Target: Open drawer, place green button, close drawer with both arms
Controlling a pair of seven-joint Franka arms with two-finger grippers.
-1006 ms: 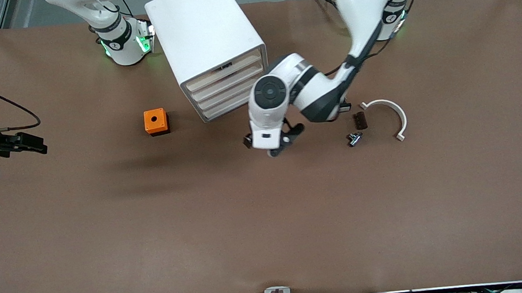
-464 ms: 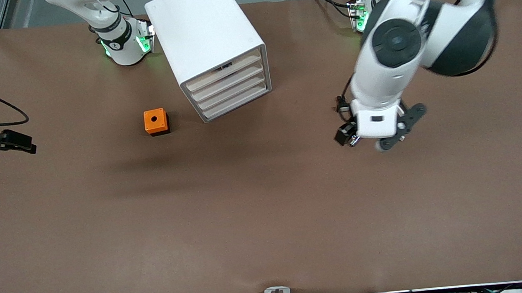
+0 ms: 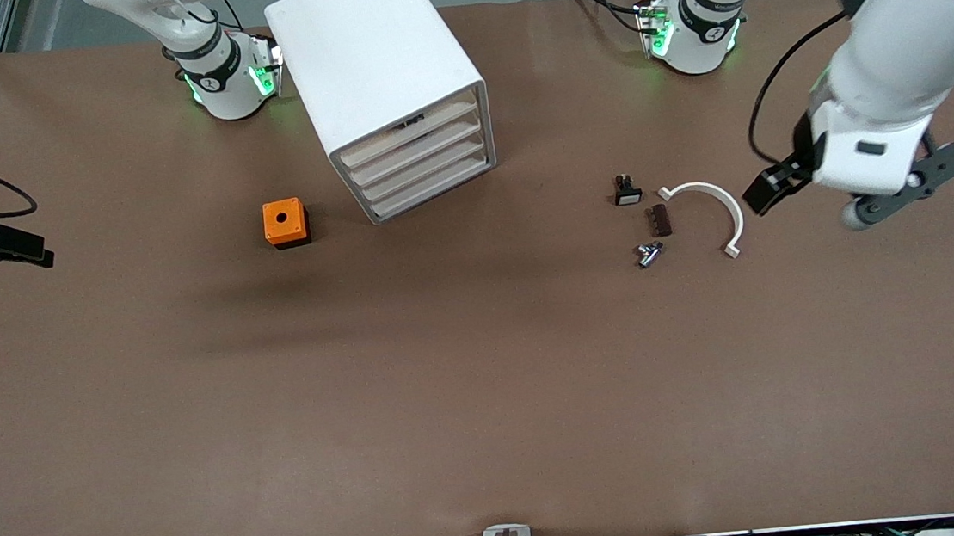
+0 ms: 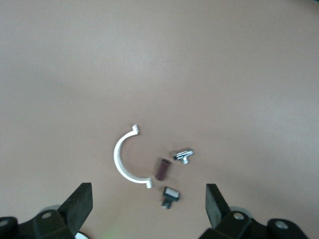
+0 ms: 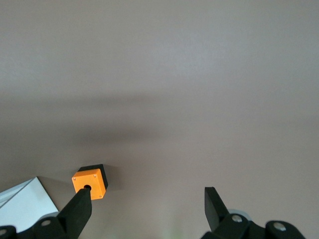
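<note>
Both pincers gape empty; shut drawer (image 3: 418,141) lies nine o'clock of left gripper (image 4: 148,199), three o'clock of right gripper (image 5: 148,199).

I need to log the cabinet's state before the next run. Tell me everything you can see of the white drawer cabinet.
The white drawer cabinet is a tall, smooth, plastic-looking box with rounded edges, standing upright on the brown table, turned at an angle. Its front holds four shallow, pale-fronted drawers stacked one above another, all pushed in. It stands near the right arm's base; the orange cube sits apart beside it. Nothing touches it but the table.
</note>
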